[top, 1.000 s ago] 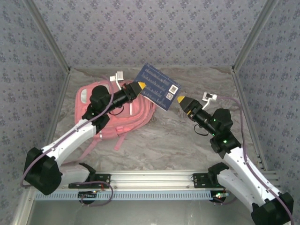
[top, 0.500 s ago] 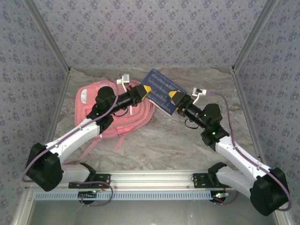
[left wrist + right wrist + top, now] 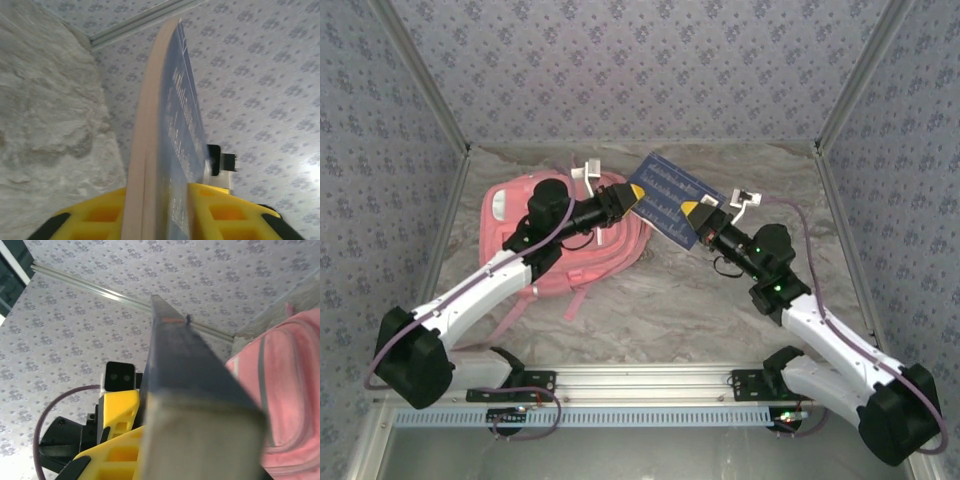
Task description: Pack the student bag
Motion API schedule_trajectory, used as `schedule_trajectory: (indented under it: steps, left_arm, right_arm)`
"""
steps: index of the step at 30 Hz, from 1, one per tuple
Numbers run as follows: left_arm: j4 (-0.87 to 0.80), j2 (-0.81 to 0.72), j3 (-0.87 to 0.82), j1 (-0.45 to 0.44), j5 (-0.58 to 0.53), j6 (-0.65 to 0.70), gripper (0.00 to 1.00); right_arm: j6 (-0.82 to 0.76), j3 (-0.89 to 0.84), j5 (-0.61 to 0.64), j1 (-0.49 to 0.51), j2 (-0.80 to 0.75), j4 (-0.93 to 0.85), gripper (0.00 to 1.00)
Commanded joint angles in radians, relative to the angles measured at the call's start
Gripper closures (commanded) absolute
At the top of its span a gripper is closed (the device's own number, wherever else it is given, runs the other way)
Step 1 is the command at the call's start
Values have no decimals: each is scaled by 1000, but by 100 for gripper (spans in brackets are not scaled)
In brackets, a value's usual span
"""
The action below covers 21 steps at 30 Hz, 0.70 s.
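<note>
Now the blue book [image 3: 670, 200] hangs up in the air over the back middle of the table [image 3: 670, 310], tipped on a slant, with one arm on each side of it. The right gripper [image 3: 692, 209] is clamped on the book's near corner; in its own camera a yellow finger [image 3: 120, 412] presses flat on the cover. The left gripper [image 3: 632, 192] has the book's left edge between its fingers, but I cannot tell if it is squeezing or letting go. It looks like a swap from one arm to the other (so the book can be turned the right way, I think). The student bag [image 3: 620, 238] lies flat near the table's back left corner, right under the left arm, waiting for the book.
</note>
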Motion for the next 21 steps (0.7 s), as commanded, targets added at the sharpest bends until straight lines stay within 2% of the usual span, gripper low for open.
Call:
schedule_trajectory:
  steps: [1,4,6,10,12,16,21]
  left_arm:
    - [-325,-37,119,7,-104,275,54]
    - [-679,35,254,14,-309,427,51]
    - [-776,106,309,49,-325,467,51]
    - [-828,220,363,109,-288,476,47]
    - [-866,277,403,130,-280,502,52]
    - [-952,371,500,145,-366,585,54]
    - [-1003,456,533,160,-377,607,57]
  right_arm:
    - [-154,71,96,-20,-89,-300,100]
    - [-249,106,148,-38,-131,-502,100]
    - [-292,111,182,-46,-159,-578,100]
    - [-326,102,193,-82,-198,-653,100]
    - [-333,95,181,-109,-214,-678,100]
    - [-327,74,153,-148,-234,-693,100]
    - [-305,48,113,-189,-237,-688,100]
